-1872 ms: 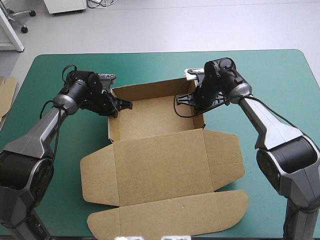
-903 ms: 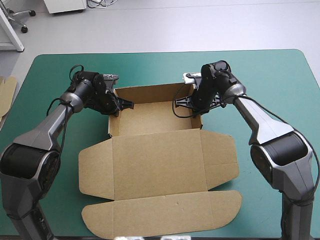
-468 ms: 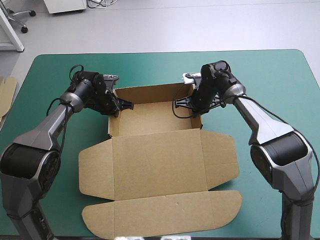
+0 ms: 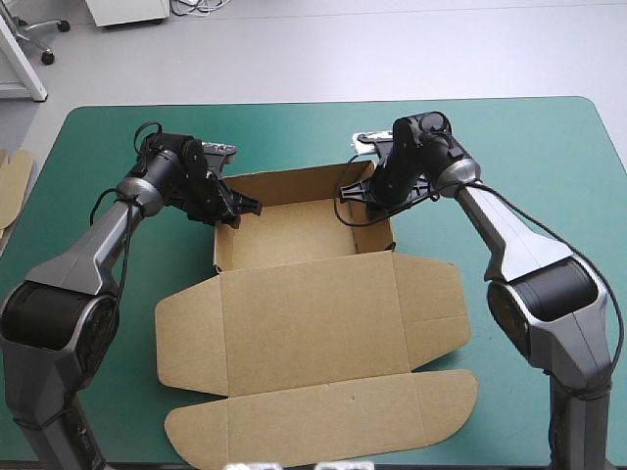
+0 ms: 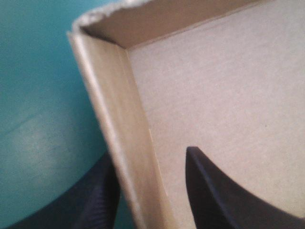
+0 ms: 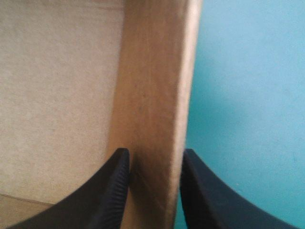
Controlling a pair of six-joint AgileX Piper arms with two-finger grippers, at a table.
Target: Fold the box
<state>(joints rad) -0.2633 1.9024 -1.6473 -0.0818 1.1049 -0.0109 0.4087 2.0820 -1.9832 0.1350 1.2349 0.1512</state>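
Note:
The brown box [image 4: 304, 233] lies mid-table as an open tray, its lid [image 4: 313, 313] and front flap [image 4: 323, 416] flat toward the near edge. My left gripper [image 4: 233, 209] straddles the tray's left wall near the far corner. In the left wrist view that wall [image 5: 124, 119] runs between the black fingers of the left gripper [image 5: 150, 153], one outside and one inside the tray. My right gripper [image 4: 361, 199] loosely straddles the right wall. In the right wrist view the right gripper [image 6: 155, 151] has the wall [image 6: 155, 86] loosely between both fingers.
An edge of more brown board [image 4: 12, 181] shows at the table's left edge. The teal-green cover [image 4: 529, 176] lies bare right of the box and along the far edge. The side flaps [image 4: 436, 308] spread flat beside the lid.
The box has stayed about where it was, both grippers opening at its side walls. The right wall stands a little closer in than earlier.

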